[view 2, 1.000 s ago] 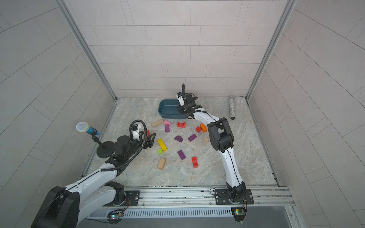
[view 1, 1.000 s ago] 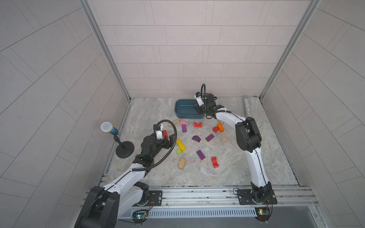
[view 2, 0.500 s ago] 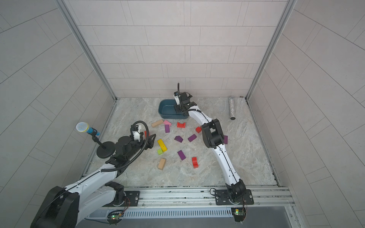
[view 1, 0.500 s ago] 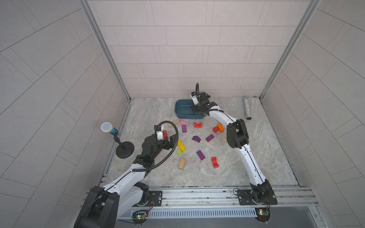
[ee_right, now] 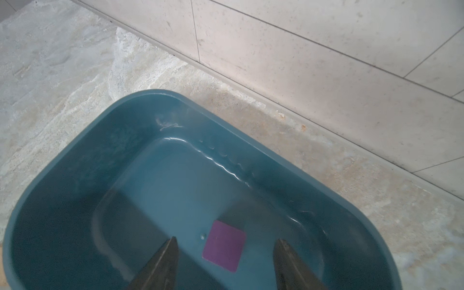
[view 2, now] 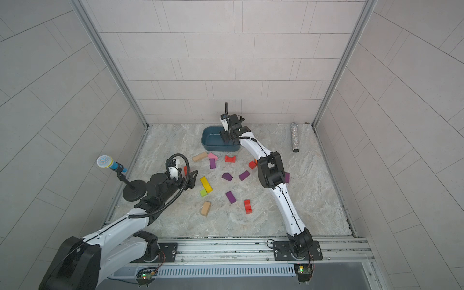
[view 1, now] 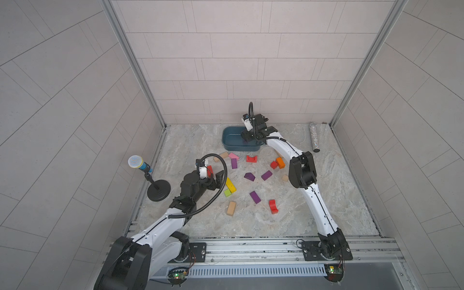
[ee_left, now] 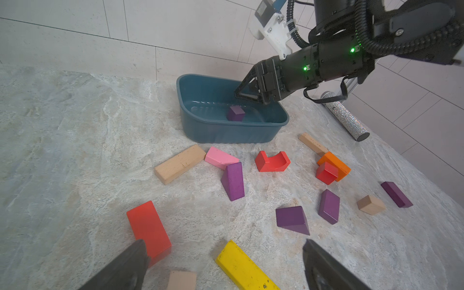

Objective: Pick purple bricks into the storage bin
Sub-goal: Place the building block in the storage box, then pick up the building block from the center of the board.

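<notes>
The dark teal storage bin (view 1: 235, 148) (view 2: 213, 148) (ee_left: 226, 133) (ee_right: 75, 175) stands at the back of the table. One purple cube (ee_left: 236, 113) (ee_right: 224, 246) lies loose on its floor. My right gripper (ee_right: 227, 238) (view 1: 244, 137) (ee_left: 241, 95) hangs open just above that cube, touching nothing. Several purple bricks lie on the table, among them a bar (view 1: 234, 163) (ee_left: 233, 181), a wedge (view 1: 249, 176) (ee_left: 292, 219) and a bar (view 1: 255, 197). My left gripper (ee_left: 223, 242) (view 1: 220, 180) is open and empty, low over the table near the yellow bar (ee_left: 243, 268).
Red blocks (ee_left: 148, 231) (ee_left: 272, 162), a pink wedge (ee_left: 218, 157), an orange block (ee_left: 335, 164) and plain wooden blocks (ee_left: 179, 163) are scattered between the arms. A microphone on a stand (view 1: 136, 162) is at the left edge. A glitter cylinder (view 1: 313, 136) lies at the back right.
My right gripper has swung left over the bin and opened. The purple cube has left it and now lies on the bin floor. The left arm has barely moved.
</notes>
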